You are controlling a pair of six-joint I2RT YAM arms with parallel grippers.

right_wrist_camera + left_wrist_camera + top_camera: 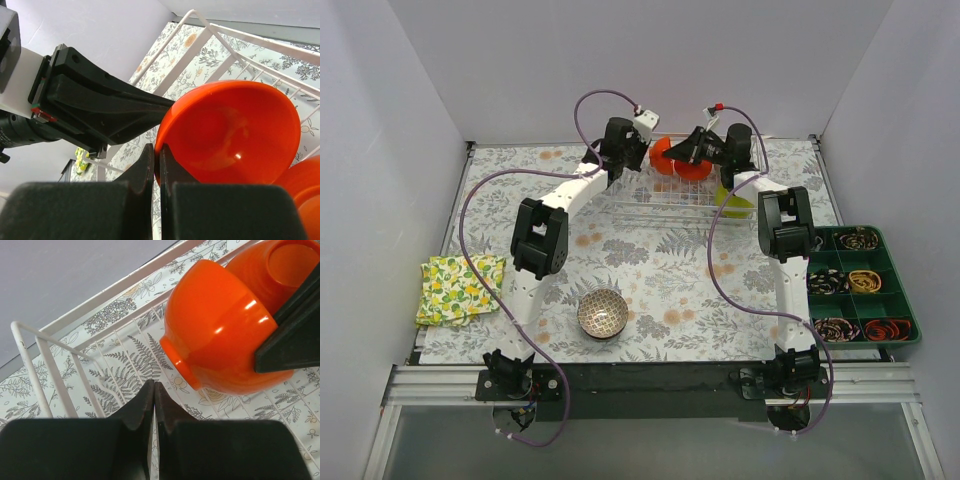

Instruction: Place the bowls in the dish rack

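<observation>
Clamping an orange-red bowl point(235, 135) over the dish rack point(670, 205), the right gripper point(156, 162) works beside the closed, empty left gripper point(154, 395); a patterned bowl point(602, 313) waits on the tabletop point(660, 270).

Left fingers point(115, 107) just beside orange bowl point(230, 135), crowding dish rack point(665, 207) left end; near rows free except at right end.

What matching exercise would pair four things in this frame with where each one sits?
Things:
1 orange bowl
2 brown patterned bowl
3 lemon-print cloth
4 green compartment tray

Places:
A left edge of the table
B rim pinched in the right claw, at the dish rack
C right edge of the table
D near middle of the table

Pairs: 1-B, 2-D, 3-A, 4-C
</observation>
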